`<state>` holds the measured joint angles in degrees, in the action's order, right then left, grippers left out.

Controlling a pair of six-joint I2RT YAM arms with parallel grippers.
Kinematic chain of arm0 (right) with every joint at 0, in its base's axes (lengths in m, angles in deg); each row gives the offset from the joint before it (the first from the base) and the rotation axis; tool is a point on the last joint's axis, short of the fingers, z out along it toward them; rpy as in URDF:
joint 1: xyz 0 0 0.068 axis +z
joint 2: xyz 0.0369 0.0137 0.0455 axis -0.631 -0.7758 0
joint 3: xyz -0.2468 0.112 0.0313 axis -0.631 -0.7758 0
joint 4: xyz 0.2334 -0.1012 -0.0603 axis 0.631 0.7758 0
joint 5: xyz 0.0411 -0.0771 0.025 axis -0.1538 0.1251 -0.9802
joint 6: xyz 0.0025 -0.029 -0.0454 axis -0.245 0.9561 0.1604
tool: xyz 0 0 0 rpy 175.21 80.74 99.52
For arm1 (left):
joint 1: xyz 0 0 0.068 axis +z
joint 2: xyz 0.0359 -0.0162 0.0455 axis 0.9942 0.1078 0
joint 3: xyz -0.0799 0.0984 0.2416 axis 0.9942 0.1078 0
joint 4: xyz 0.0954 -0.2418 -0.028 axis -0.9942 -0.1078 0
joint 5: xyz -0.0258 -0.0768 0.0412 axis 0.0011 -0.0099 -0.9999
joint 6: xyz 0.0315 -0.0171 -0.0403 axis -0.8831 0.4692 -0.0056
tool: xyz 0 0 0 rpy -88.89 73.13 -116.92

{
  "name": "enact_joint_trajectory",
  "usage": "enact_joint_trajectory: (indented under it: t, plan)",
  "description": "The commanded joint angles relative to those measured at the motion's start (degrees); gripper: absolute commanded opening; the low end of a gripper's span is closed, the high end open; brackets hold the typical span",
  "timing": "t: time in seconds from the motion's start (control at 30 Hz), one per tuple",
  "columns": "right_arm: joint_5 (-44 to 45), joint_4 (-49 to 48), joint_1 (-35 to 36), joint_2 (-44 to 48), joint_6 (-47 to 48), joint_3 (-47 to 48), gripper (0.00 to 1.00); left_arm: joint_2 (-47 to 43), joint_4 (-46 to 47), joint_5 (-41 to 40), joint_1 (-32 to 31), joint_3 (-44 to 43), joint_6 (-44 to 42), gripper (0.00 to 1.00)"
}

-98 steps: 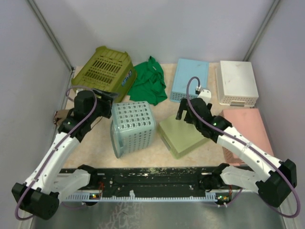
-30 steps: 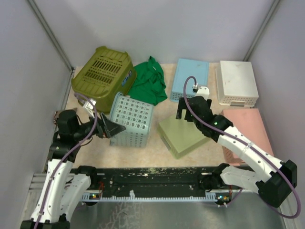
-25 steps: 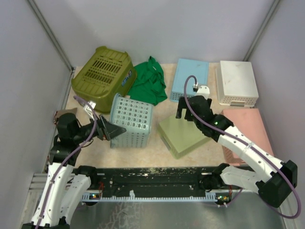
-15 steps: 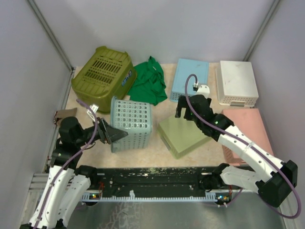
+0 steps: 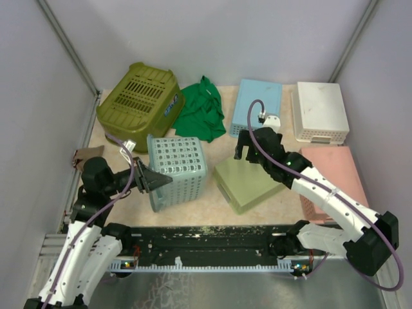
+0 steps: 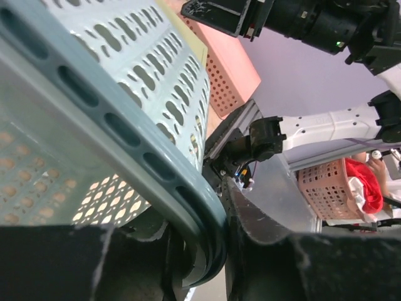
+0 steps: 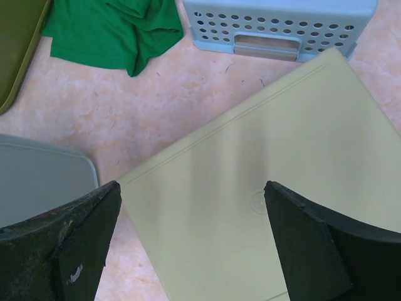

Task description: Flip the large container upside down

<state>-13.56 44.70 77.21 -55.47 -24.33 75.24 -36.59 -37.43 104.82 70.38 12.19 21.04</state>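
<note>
- The left gripper [image 5: 147,179] sits at the near left of the table [image 5: 215,207]. Its jaws are closed onto the rim of the grey-blue basket [image 5: 179,168], and the left wrist view shows that rim pinched between the two dark fingers.
- The grey-blue basket, the large container, stands tilted near the middle left. Its opening faces left toward the gripper, and its perforated walls face up and toward the near edge.
- A pale green container [image 5: 248,183] lies just right of the basket, flat side up.
- The right gripper [image 5: 243,145] hovers over the far left part of that container, jaws spread wide and holding nothing.
- A pink container [image 5: 335,174] lies at the right.
- Along the far edge, left to right, lie an olive basket [image 5: 138,96], a green cloth [image 5: 203,111], a light blue container [image 5: 259,106] and a white container [image 5: 320,109].
</note>
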Motion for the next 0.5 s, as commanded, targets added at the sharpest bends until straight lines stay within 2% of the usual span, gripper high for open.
enact_joint_trajectory:
  t: [0.0, 0.07, 0.1, 0.3, 0.47]
  plan:
    - [1.1, -2.6, -0.4, 2.2, -0.7, 2.6, 0.96, 2.2, 4.2, 0.7, -0.7, 1.4, 0.4, 0.14]
    - [1.2, -2.8, -0.4, 3.2, -0.3, 2.2, 0.96, 3.1, 4.7, 0.6, -1.2, 1.7, 0.3, 0.02]
    - [1.4, -2.8, -0.3, 3.4, -0.2, 2.1, 0.96, 3.2, 4.9, -0.2, -1.5, 1.6, 0.2, 0.0]
    - [2.2, -2.0, -0.4, 3.3, -0.2, 2.1, 0.96, 3.2, 11.3, -8.2, -2.7, 0.3, 2.1, 0.0]
    - [2.9, -2.1, -0.4, 4.0, -0.1, 1.8, 0.96, 2.3, 21.7, -20.2, -4.9, 3.1, 5.9, 0.0]
